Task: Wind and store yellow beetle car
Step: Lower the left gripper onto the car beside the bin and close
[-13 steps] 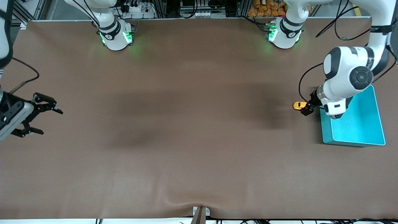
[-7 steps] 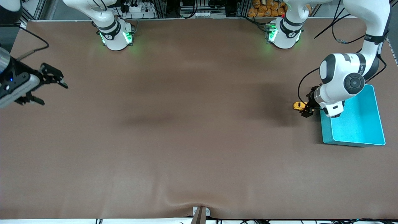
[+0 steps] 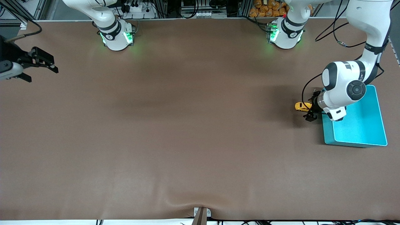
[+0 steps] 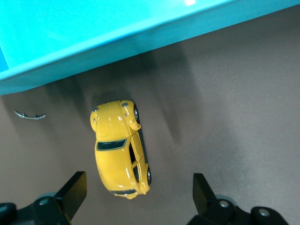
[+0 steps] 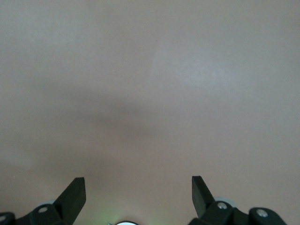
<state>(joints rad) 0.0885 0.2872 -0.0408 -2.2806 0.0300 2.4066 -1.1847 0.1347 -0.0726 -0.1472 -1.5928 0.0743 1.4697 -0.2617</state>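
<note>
Yellow beetle car [image 3: 302,106] at the right of the front view, on the brown table [image 3: 193,131] just beside the turquoise bin [image 3: 359,142], on the bin's side toward the right arm's end. Left gripper [image 3: 310,110] low over the car, fingers spread, nothing pinched; white wrist above the bin's corner. Right gripper [image 3: 37,67] at the upper left edge of that frame, over bare table, fingers spread and empty. Left wrist view: car [image 4: 119,149] in the centre-left of the frame, resting on its wheels, one end near the bin wall [image 4: 117,42] along the top; black fingertips [image 4: 72,192] at the bottom corners, wide apart, clear of the car; small thin metal piece [image 4: 29,115] at the left edge. Right wrist view: only plain table [image 5: 150,93], with spread fingertips [image 5: 74,194] at the bottom.
</note>
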